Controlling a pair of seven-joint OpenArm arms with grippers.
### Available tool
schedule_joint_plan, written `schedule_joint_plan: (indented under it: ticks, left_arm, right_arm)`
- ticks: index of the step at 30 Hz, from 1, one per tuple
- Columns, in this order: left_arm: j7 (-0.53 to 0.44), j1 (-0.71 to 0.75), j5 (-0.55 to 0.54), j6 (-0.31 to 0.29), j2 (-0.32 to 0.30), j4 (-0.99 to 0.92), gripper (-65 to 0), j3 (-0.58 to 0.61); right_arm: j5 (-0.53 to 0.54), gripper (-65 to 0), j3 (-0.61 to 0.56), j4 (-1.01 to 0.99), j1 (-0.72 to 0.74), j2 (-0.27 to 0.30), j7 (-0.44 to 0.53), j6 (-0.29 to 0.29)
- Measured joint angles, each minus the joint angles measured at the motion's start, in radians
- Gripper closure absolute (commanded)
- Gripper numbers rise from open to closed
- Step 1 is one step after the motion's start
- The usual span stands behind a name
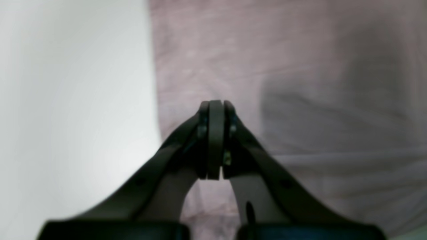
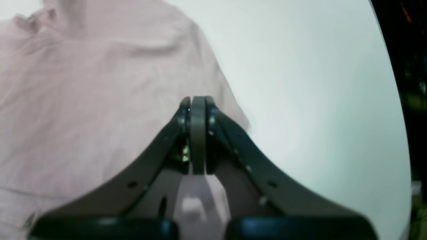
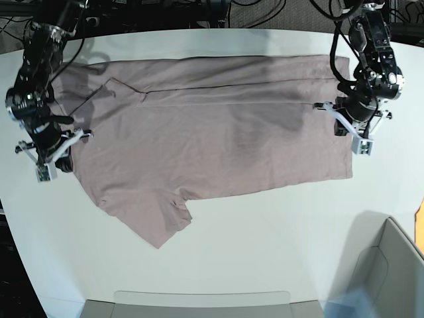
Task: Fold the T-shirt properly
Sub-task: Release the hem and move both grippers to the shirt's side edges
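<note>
One T-shirt (image 3: 218, 142) lies spread across the far half of the white table (image 3: 265, 245), its top edge folded over. Bare table runs wide along the near edge. Left gripper (image 1: 215, 106) and right gripper (image 2: 197, 100) hover clenched, empty, over opposite side edges.

Both arms hover well above the table at opposite sides, grippers closed and empty.
The left gripper (image 1: 215, 110) has its dark fingers pressed together at the tips with nothing between them; in the base view it sits at the right, its arm reaching in from the upper right corner. The right gripper (image 2: 197, 106) is likewise pinched tight, at the base view's left side, its arm coming down from the upper left corner.
</note>
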Motion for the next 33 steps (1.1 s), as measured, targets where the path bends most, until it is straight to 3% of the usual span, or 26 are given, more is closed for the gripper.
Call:
schedule_joint_plan:
  ticks: [3,7,11,15,19,24,28,31,33]
  left_arm:
    - [0.002,-0.002,-0.003,0.005,0.005,0.0,0.0,0.027]
    - [0.002,0.001,0.004,0.005,0.002,-0.001,0.0,0.029]
    - [0.002,0.002,0.002,0.005,0.005,-0.022,0.0,0.029]
    - [-0.002,0.018,0.002,0.005,0.005,-0.026,0.0,0.027]
    - [-0.002,0.018,0.002,0.005,0.005,-0.027,0.0,0.027]
    - [-0.002,0.009,0.002,0.005,0.005,-0.028,0.0,0.027]
    - [-0.002,0.009,0.001,0.005,0.005,-0.029,0.0,0.027]
    - [-0.002,0.007,0.001,0.005,0.005,-0.029,0.0,0.028]
    - [-0.003,0.006,0.001,0.005,0.005,-0.032,0.0,0.029]
  right_arm:
    - [-0.114,0.0,-0.074,-0.147,0.151,-0.019,-0.005,-0.005]
    - [-0.269,0.0,-0.08,-0.383,0.29,-0.068,0.06,-0.008]
    - [-0.395,0.0,-0.083,-0.587,0.348,-0.071,0.146,-0.008]
    - [-0.448,0.0,-0.081,-0.678,0.335,-0.074,0.178,-0.014]
    - [-0.439,0.0,-0.063,-0.619,0.267,-0.069,0.183,-0.011]
    - [-0.442,0.0,-0.034,-0.43,0.121,-0.063,0.088,-0.001]
    - [-0.455,0.0,-0.026,-0.276,0.005,-0.068,0.041,0.127]
    - [-0.468,-0.2,-0.026,-0.23,-0.013,-0.085,0.006,0.146]
    - [-0.468,-6.6,-0.027,-0.204,0.003,-0.096,-0.007,0.16]
